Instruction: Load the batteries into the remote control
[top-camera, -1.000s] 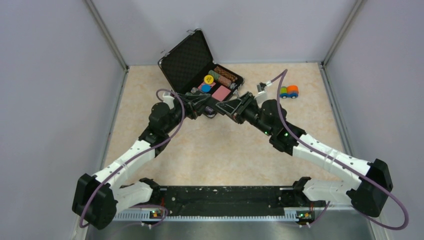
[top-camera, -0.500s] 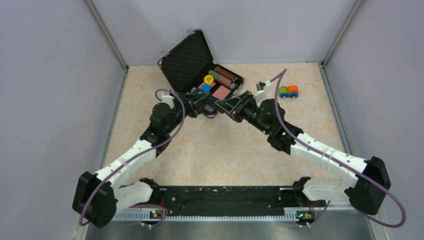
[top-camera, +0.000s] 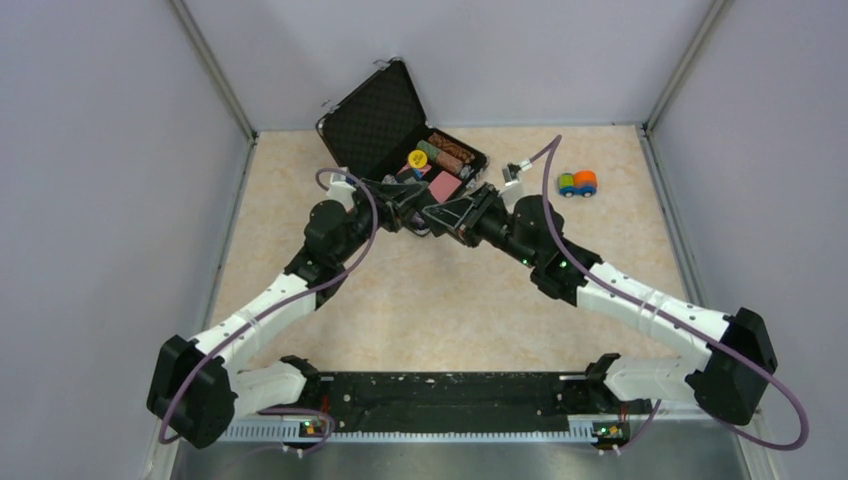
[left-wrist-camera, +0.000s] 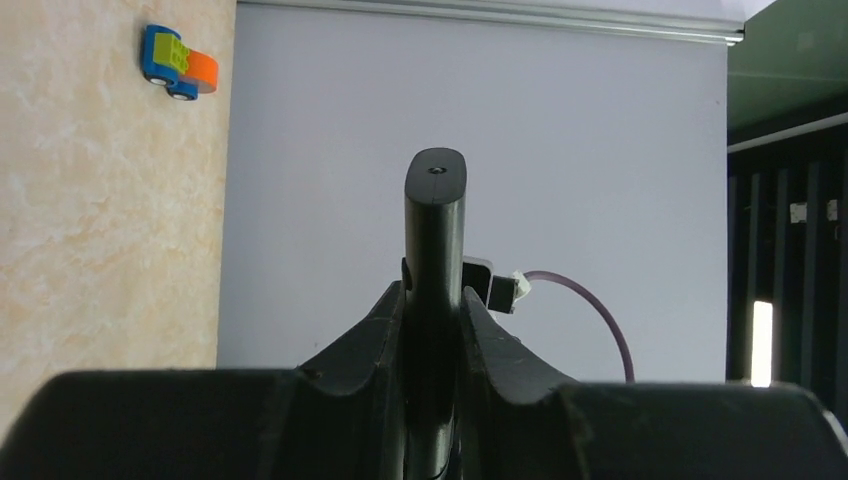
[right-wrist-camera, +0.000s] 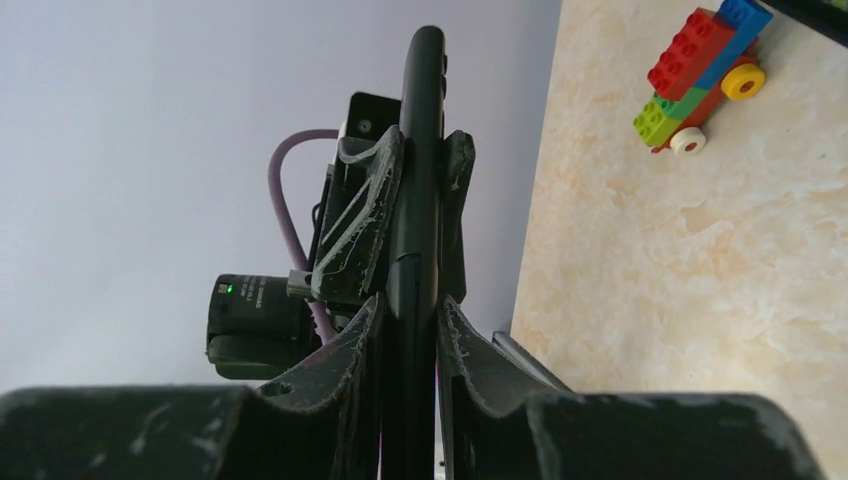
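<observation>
Heads up, the main risk here is that you've got both arms clamped on one rigid bar. If one arm moves even a bit out of sync with the other, I'd expect the remote to twist in the pads or get yanked out of one grip, and it's hanging in the air, so it would drop.

Going left to right: your left arm reaches up and inward over the table, just in front of the open case. Its wrist is rolled so the camera looks sideways. The left gripper is pinched narrow on the remote, which you see edge-on sticking out past the fingertips. That's a thin edge to hold, so slipping is a real worry.

The right arm comes in from the other side to meet it. The right gripper is squeezed tight on the same remote, with the left one's fingers gripping further along it in that view.

I can't spot the batteries in any view, and I can't tell whether the back cover is on or off. So don't let go on one side until you know where they are. The toy car sits well off to the right, out of the way.
</observation>
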